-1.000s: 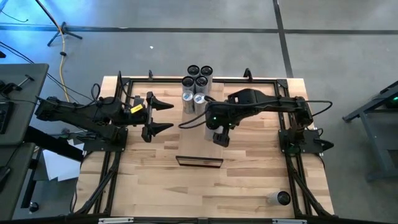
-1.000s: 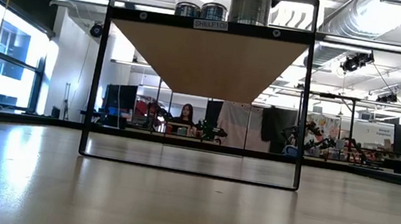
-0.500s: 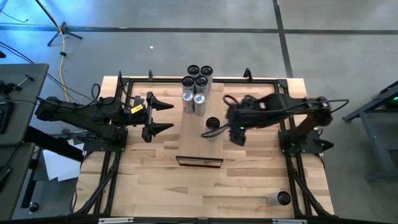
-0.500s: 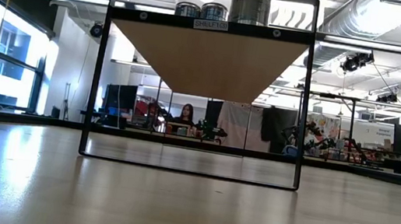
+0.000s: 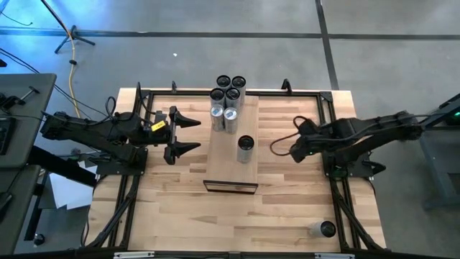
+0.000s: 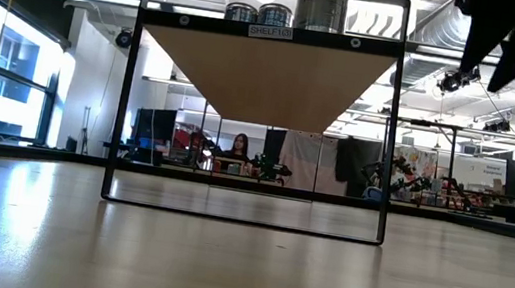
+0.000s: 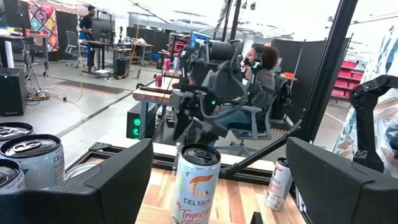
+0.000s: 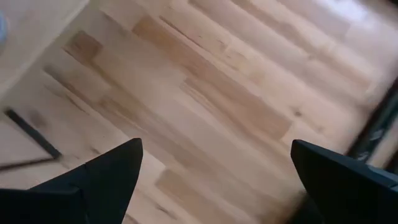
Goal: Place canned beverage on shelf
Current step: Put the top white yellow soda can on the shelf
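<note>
Overall, scene: a butcher-block table [image 5: 180, 208] seen from above, with a black frame around it and one arm at each side.
Shelf: the shelf [image 5: 231, 169] is a long pale board raised over the middle of the table, running from the far edge toward the near side; in the low view its underside [image 6: 264, 79] hangs inside a black frame labelled at the top.
Right arm: it reaches in from the right side, folded back over the bare tabletop, well apart from the shelf.
Right gripper: the right gripper [image 5: 301, 143] sits between the shelf's right edge and the right frame rail, over bare wood; its fingers [image 8: 106, 174] are spread wide with nothing between them, and only tabletop shows past them.
Left arm: it waits at the left side of the table.
Left gripper: the left gripper [image 5: 188, 134] points toward the shelf, its fingers spread and empty, just beside the shelf's left edge.
Placed can: a canned beverage [image 5: 246, 149] stands upright on the shelf, alone near its middle and toward its right edge; the left wrist view shows it as a white can [image 7: 196, 183] with a printed label.
Can cluster: six other cans [image 5: 228, 101] stand together at the shelf's far end.
Stray can: one more can [image 5: 321, 229] stands upright near the table's near right corner.
</note>
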Available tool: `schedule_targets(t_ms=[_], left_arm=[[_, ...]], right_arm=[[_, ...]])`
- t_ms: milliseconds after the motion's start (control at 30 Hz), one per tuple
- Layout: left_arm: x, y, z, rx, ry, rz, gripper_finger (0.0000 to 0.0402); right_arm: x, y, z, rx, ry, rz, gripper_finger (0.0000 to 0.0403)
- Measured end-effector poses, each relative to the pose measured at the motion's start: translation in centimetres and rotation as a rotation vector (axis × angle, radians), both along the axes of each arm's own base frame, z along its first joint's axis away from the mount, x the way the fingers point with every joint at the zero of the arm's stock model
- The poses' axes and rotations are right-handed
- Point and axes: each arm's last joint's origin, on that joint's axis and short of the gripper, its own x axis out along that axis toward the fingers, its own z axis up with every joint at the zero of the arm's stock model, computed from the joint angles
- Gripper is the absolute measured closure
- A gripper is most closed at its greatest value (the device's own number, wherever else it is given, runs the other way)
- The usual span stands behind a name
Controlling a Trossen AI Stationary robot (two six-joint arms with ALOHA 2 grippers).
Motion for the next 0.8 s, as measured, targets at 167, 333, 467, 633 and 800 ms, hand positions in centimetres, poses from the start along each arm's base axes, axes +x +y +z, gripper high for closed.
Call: schedule_targets(t_ms=[167,333,467,633,800], left_arm=[[0.0,0.0,0.0,-0.002,0.0,0.016,0.0064],[0.0,0.1,0.0,-0.007,0.0,0.018,0.0064],[0.0,0.1,0.0,-0.043,-0.003,0.015,0.0064],[0.0,0.1,0.0,-0.052,-0.003,0.014,0.0064],[0.0,0.1,0.0,-0.052,-0.003,0.015,0.0064]], right_arm=[[-0.3,-0.1,0.3,0.041,-0.12,-0.035,0.0006],[-0.2,-0.1,0.8,0.002,-0.112,0.08,0.0006],[-0.2,-0.1,0.8,-0.032,-0.093,0.133,0.0006],[0.2,-0.1,1.0,-0.032,-0.153,0.095,0.0006],[0.5,-0.1,1.1,-0.051,-0.175,0.116,0.0006]])
